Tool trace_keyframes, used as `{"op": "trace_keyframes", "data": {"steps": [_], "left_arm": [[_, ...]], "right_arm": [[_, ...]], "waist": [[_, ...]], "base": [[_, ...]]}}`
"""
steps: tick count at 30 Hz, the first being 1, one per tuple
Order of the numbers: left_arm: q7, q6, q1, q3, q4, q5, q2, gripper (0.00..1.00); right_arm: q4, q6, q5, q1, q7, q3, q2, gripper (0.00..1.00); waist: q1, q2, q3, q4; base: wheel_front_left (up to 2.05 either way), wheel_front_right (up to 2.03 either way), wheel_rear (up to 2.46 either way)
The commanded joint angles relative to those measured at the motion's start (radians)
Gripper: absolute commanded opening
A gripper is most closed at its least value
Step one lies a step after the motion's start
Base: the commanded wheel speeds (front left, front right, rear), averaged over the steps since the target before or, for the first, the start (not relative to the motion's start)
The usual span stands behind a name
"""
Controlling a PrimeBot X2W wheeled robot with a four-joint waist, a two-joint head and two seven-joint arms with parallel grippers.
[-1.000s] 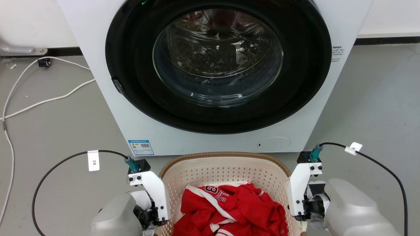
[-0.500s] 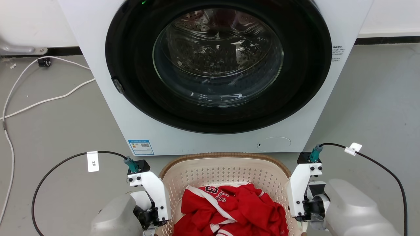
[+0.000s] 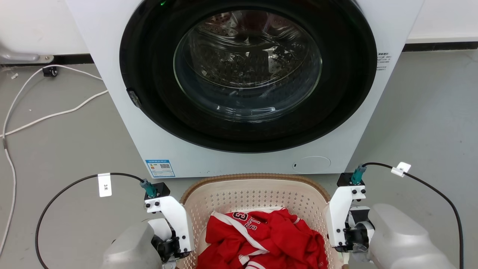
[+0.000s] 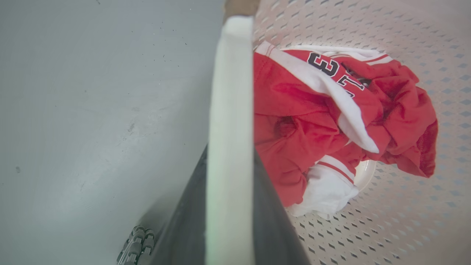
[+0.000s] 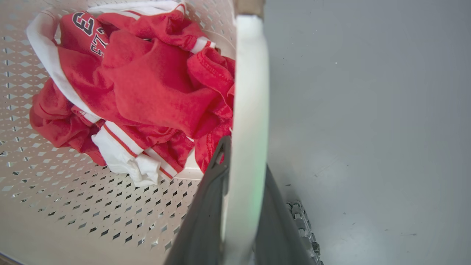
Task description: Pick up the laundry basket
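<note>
The laundry basket (image 3: 257, 190), cream and perforated with a brown woven rim, is right in front of me at the foot of the washing machine. A red and white jersey (image 3: 261, 239) lies crumpled inside it. My left gripper (image 4: 228, 206) is shut on the basket's white left loop handle (image 4: 230, 110), dark fingers on either side of the strap. My right gripper (image 5: 241, 206) is shut the same way on the white right handle (image 5: 250, 92). In the head view both white wrist mounts flank the basket, and the fingertips are hidden below them.
A white front-loading washing machine (image 3: 130, 112) with a closed round glass door (image 3: 246, 63) stands just behind the basket. White cables (image 3: 48, 116) trail over the grey floor at the left. Black cables (image 3: 440, 194) loop from each wrist.
Almost nothing differs. Both wrists have shifted by a few pixels, and the basket and jersey sit where they were.
</note>
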Motion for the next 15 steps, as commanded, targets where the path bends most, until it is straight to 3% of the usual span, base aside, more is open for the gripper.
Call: {"op": "trace_keyframes", "data": {"steps": [1, 15], "left_arm": [[-0.004, -0.011, 0.001, -0.001, -0.016, -0.008, -0.032, 0.0], [-0.011, -0.01, 0.008, -0.012, -0.014, -0.021, -0.027, 0.0]], "right_arm": [[-0.014, 0.014, 0.012, -0.01, 0.004, 0.005, 0.042, 0.0], [-0.009, 0.014, 0.027, 0.002, 0.011, 0.014, 0.044, 0.0]], "waist": [[0.0, 0.0, -0.001, 0.0], [0.0, 0.0, -0.006, -0.004]], "base": [[0.0, 0.0, 0.0], [0.0, 0.0, 0.0]]}}
